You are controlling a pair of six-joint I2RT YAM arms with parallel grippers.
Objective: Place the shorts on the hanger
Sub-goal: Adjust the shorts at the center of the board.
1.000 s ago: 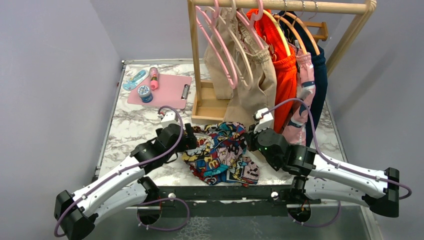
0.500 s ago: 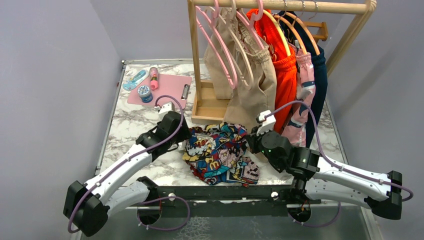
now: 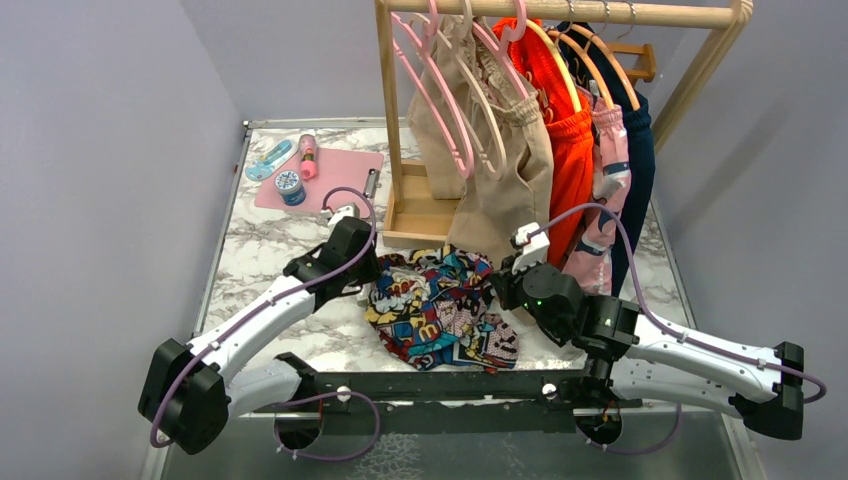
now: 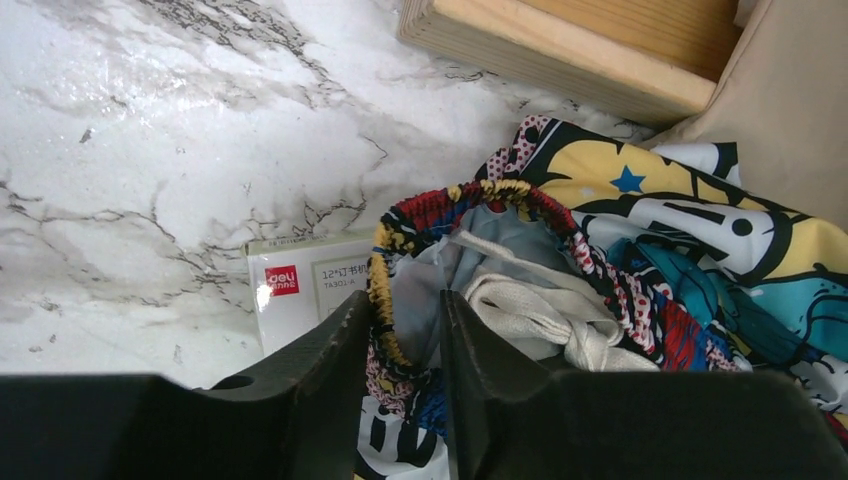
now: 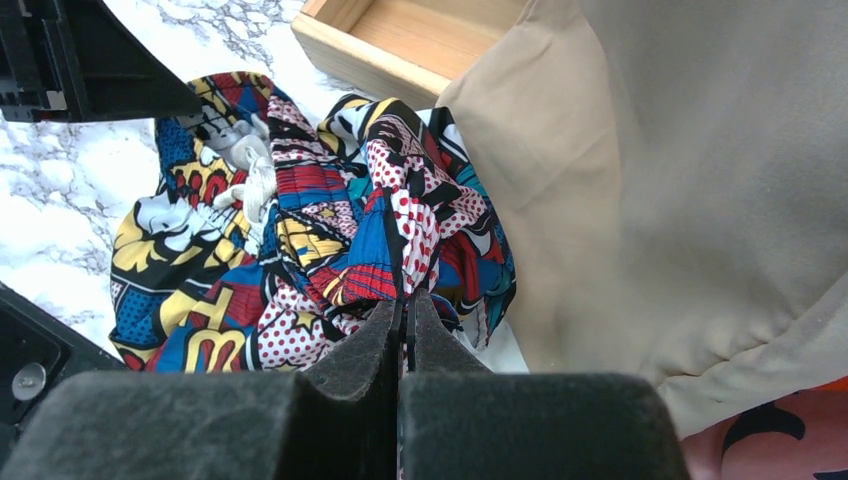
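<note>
Left gripper: jaws part-way apart, straddling the elastic waistband of the shorts. The left finger touches the yellow-and-red elastic, and grey lining fills the rest of the gap. Whether the cloth is pinched cannot be told. A white drawstring lies knotted just beside the right finger.

Right gripper: jaws together, clamped on a raised fold of the shorts where red-dotted and blue panels meet. The plain beige garment hangs just to the right of the fingers.

The shorts lie crumpled on the marble table between the two grippers, just in front of the wooden base of the clothes rail. A cream hanger hangs on that rail, next to the pink ones and against the beige garment.

Writing: a small white box lies half under the waistband. It carries a red logo patch that appears to read "deli" and a printed line beginning "12#" followed by Chinese characters; the line beneath is too small to read. On the shorts, a large yellow "M" shows in the right wrist view near the lower left of the heap. The other comic lettering is too folded to read.
</note>
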